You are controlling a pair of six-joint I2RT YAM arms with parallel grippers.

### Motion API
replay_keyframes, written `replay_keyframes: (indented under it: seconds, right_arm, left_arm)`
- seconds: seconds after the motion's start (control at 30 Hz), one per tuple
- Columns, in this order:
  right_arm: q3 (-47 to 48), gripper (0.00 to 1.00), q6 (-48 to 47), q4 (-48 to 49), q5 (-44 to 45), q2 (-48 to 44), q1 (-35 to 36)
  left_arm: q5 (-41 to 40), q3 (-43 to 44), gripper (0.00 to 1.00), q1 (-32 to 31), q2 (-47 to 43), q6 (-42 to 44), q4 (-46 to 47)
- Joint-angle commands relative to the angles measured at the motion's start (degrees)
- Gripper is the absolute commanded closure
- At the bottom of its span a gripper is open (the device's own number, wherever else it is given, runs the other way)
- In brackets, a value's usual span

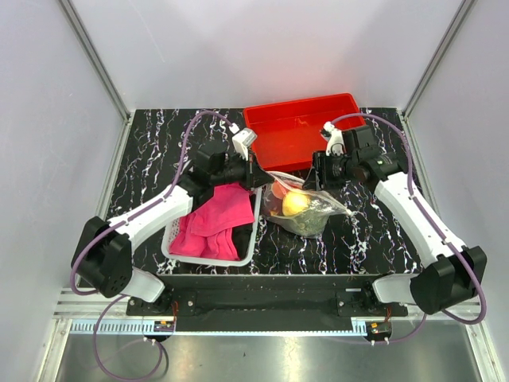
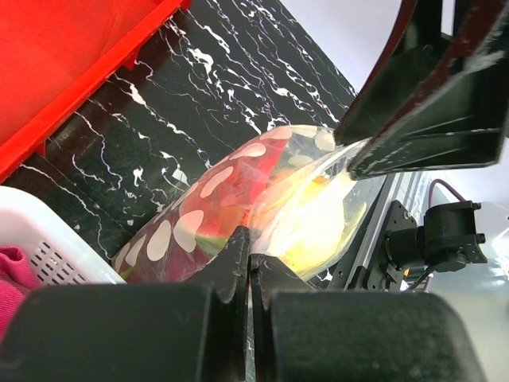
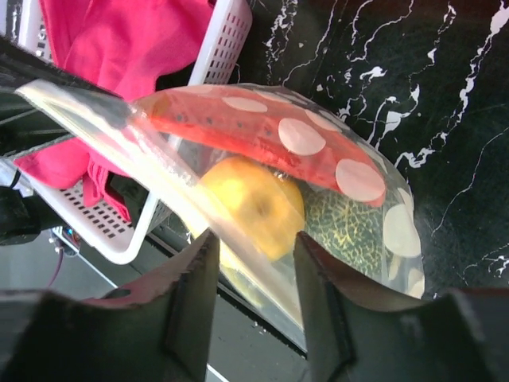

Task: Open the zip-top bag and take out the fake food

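Zip-top bag (image 1: pixel 306 211) sits mid-desk (image 1: pixel 159 159), belly on the surface and top edge raised and stretched between the two hands. It is clear crinkly film with pale round dots, and the contents are readable through it. Fake food is all inside: yellow lemon (image 3: pixel 250 203), red watermelon slice (image 3: pixel 262 135) and green netted melon (image 3: pixel 342 231); other pieces I can't make out. Left hand (image 2: pixel 248 247) is pinched tight on one end of the bag's lip, fingers touching with film between them. Right hand (image 3: pixel 256 243) straddles the middle of the lip at a narrow gap; the film runs through it, but it doesn't look clamped. I read the step as opening: lip tensioned, mouth looks flat and probably sealed, though I can't see the zip track clearly. The next move needs the right hand to close on one wall only, then a pull apart across the seal rather than along it; catching both layers just drags the bag. The film is slippery and the load is lopsided, so slip risk is real. White basket (image 1: pixel 208 260) with pink cloth (image 1: pixel 219 211) sits just left of the bag. Red bin (image 1: pixel 270 143) is behind it, a likely drop spot.
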Motion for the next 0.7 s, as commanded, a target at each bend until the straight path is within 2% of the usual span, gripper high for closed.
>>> replay_keyframes:
  seconds: [0.0,0.07,0.1,0.13,0.2,0.23,0.37,0.53,0.67]
  right_arm:
    - [-0.7,0.59,2.0,3.4,2.7,1.1,1.0]
    - [-0.7,0.65,4.2,3.2,5.0,0.9,1.0]
    - [-0.8,0.73,5.0,2.9,5.4,0.2,1.1]
    - [-0.9,0.79,5.6,2.7,5.8,-0.4,1.0]
    - [-1.0,0.95,7.3,1.6,7.3,-2.0,1.0]
    - [-0.9,1.00,8.0,0.9,8.2,-2.6,1.0]
    - [-0.4,1.00,9.9,-3.0,10.1,-6.1,1.0]
    - [0.7,1.00,12.9,-6.6,10.4,-12.2,1.0]
    - [-0.3,1.00,14.1,-7.0,9.2,-14.9,1.0]
  left_arm:
    - [1.5,-0.6,1.00,-0.7,-1.8,0.0,2.0]
    - [0.8,-0.3,0.98,-0.8,-2.1,-0.3,1.2]
    - [-0.6,-0.3,0.93,-0.8,-2.4,-0.3,0.6]
    - [-1.2,-0.3,0.79,-0.9,-3.2,-0.3,-0.1]
    - [-3.1,-0.6,0.67,-1.3,-4.6,-0.1,-0.9]
    - [-3.9,-0.7,0.57,-1.4,-6.4,0.1,-1.9]
    - [-7.0,-0.7,0.48,-3.2,-11.6,1.6,-4.9]
    - [-10.0,1.1,0.47,-7.6,-17.2,2.3,-6.1]
    - [-10.9,4.4,0.47,-13.0,-15.5,2.1,-6.1]
